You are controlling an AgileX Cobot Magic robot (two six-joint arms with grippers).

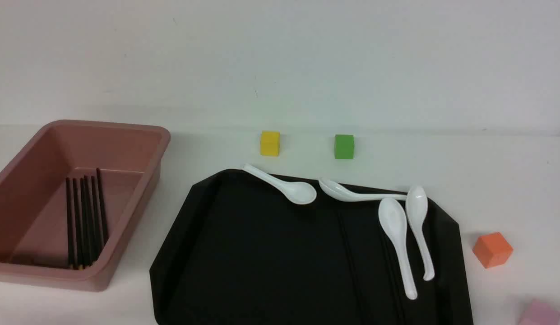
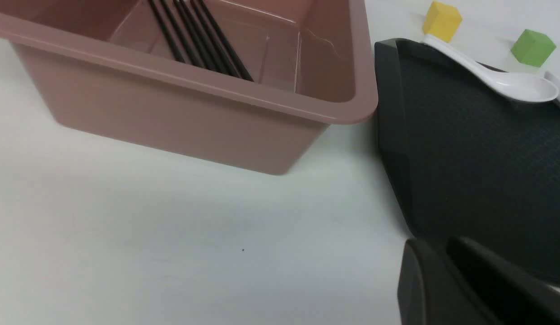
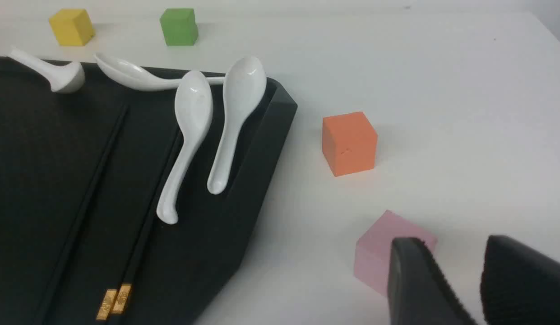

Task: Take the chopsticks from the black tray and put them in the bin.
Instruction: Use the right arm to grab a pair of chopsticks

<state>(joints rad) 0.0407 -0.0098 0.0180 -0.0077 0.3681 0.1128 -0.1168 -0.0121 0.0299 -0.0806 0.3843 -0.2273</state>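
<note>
- Several chopsticks [image 1: 85, 216] lay side by side in the bin [image 1: 109, 124] at the left, their near ends leaning on its near wall, probably because they were dropped in lengthwise.
- More chopsticks [image 3: 146, 221] lay flat on the black tray [image 1: 261, 253], running near to far in its right half. They were almost invisible against the glossy black, and only their gold ends at the near edge stood out. The job looked partly done.
- Four white spoons [image 1: 399, 239] crowded the tray's far and right side. One handle lay just beside the nearest stick, so a pick probably suited the clearer near end.
- The left gripper [image 2: 440, 246] hung over the table by the tray's left edge, near the bin. Its jaws were drawn together with no gap showing, and it gripped nothing.
- The right gripper [image 3: 455, 253] hung over the table right of the tray, close to a pink block [image 3: 383, 243]. Its jaws were parted, with bare table visible between them, and it carried nothing. It looked better placed for the sticks on the tray.
- An orange block [image 1: 492, 249] sat well clear on the right.
</note>
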